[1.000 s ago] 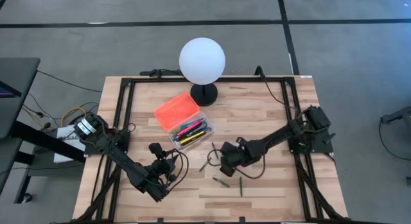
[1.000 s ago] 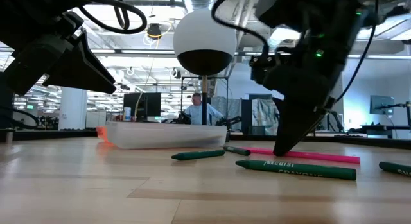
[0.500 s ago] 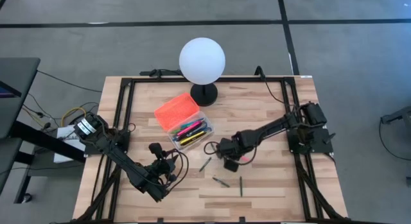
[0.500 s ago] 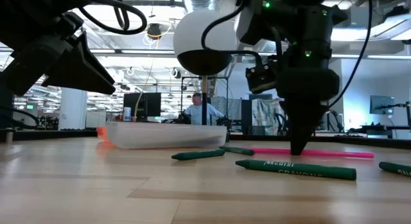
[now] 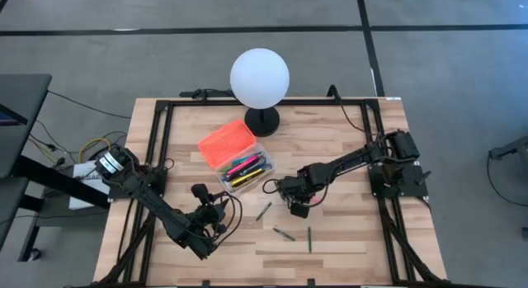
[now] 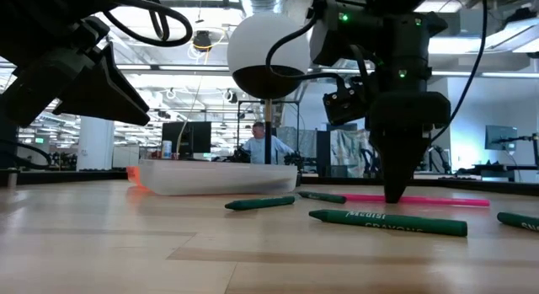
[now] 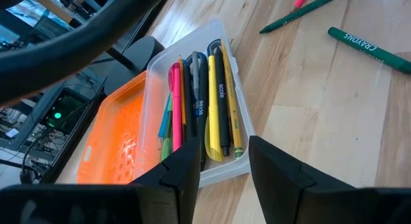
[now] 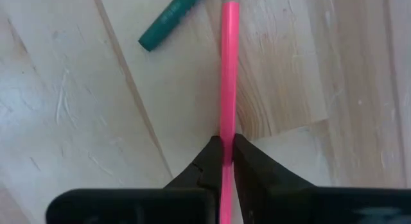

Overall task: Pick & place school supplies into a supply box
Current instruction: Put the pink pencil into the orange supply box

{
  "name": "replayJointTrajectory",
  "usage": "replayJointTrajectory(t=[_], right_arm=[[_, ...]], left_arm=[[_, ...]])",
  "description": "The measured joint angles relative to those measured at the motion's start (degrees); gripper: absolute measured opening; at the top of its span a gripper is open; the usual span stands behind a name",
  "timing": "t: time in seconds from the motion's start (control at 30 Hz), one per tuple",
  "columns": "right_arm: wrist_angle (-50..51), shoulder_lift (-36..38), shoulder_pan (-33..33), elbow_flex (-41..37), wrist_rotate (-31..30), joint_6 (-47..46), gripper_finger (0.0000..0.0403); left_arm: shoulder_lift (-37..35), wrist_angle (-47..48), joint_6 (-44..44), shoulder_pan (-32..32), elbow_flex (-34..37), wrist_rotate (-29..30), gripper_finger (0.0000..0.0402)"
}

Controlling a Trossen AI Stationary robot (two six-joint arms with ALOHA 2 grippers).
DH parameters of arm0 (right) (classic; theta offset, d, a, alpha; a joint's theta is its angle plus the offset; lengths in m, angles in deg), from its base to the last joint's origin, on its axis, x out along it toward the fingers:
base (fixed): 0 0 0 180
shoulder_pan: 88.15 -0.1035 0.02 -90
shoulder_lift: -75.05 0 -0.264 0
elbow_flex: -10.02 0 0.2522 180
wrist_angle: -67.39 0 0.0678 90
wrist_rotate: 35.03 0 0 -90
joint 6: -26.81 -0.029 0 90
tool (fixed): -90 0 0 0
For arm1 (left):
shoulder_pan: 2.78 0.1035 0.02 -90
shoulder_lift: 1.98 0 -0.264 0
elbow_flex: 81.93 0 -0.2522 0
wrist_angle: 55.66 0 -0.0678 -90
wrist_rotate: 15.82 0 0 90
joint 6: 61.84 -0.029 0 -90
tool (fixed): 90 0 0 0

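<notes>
Your right hand (image 8: 226, 150) is down at the worktop (image 5: 330, 148), pinched narrow on a pink pen (image 8: 229, 70) that lies flat on the wood; the pen runs straight ahead from the fingertips. A green crayon (image 8: 173, 20) lies just off that pen's far end.

Your left hand (image 7: 221, 163) hangs clear of the wood, fingers apart, nothing between them. The box (image 7: 241, 131) sits just ahead of it, lid (image 7: 112, 147) swung flat beside it, pens (image 7: 215, 95) packed inside. Two more green crayons (image 7: 365, 47) lie to the right of the box.
</notes>
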Motion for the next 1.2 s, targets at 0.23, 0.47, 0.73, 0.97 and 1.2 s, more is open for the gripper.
replayJointTrajectory(t=[0.23,0.47,0.73,0.97,1.2], right_arm=[[0.07,0.0,0.0,0.0,0.53,1.69,0.0033],[0.07,0.02,-0.07,0.0,0.44,3.55,0.0006],[1.0,0.02,-0.29,0.09,-1.5,3.58,0.0003],[2.09,0.02,-1.05,0.1,-3.7,4.87,0.0003],[11.06,-0.57,-2.78,3.32,-9.66,4.96,0.0001]], left_arm=[[0.0,0.0,0.0,0.0,0.0,-0.1,0.0127],[0.0,0.0,0.0,0.0,0.0,-0.13,0.0127],[0.0,0.0,-0.02,0.0,0.0,-0.31,0.0127],[0.0,0.0,-0.02,-0.01,0.0,-0.31,0.0127],[0.0,0.03,-0.02,-0.02,0.0,-0.29,0.0127]])
